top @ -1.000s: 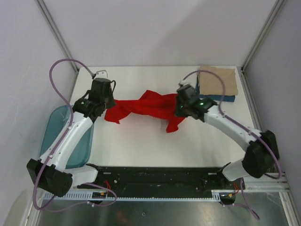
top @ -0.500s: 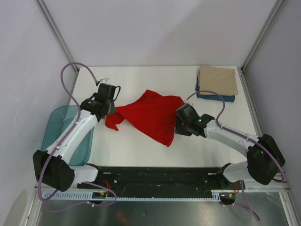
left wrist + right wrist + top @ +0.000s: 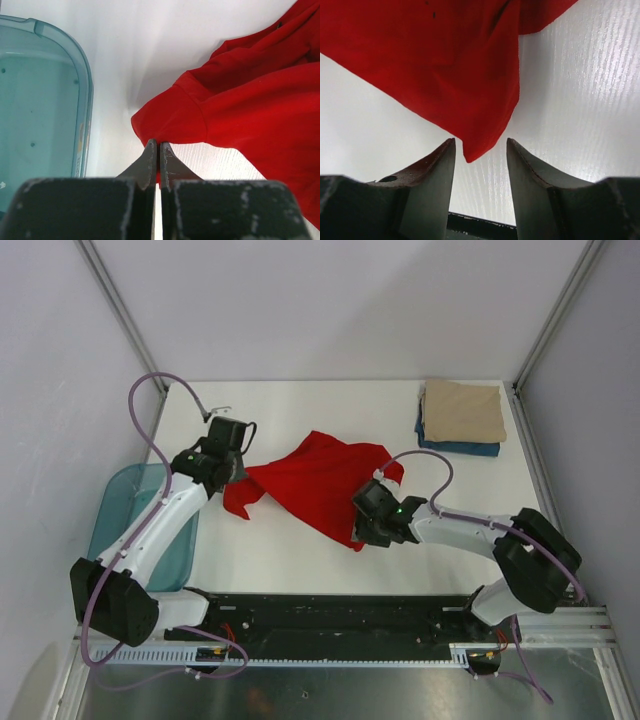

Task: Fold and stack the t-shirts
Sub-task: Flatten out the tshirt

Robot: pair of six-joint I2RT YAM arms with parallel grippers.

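Top external: the red shirt (image 3: pixel 320 485) is lying rumpled on the middle of the table (image 3: pixel 300 410), between the two arms. It is stretching mostly left to right, with one corner pointing toward the near edge beside the right hand (image 3: pixel 358 533). The left hand (image 3: pixel 233 476) is sitting at the shirt's left end. A tan shirt (image 3: pixel 462 412) is resting folded on a blue shirt (image 3: pixel 460 448) at the far right of the table, well apart from the red one. A tub (image 3: pixel 110 510) is sitting at the left edge.

Left wrist: the left hand (image 3: pixel 159 150) is pinching closed on a sliver of red cloth, just below a sleeve (image 3: pixel 170 120) whose cuff is facing the tub (image 3: pixel 85 100).

Right wrist: the right hand (image 3: pixel 480 141) is closing from about half open and gripping nothing. The shirt's corner (image 3: pixel 472 150) is hanging between its fingers (image 3: pixel 437 170).

The cloth is looking light, soft and limp, so it is probably going to sag and slide wherever it is left unsupported. Hems and corners, like the one now between the right fingers, are looking like the surest places to take hold.
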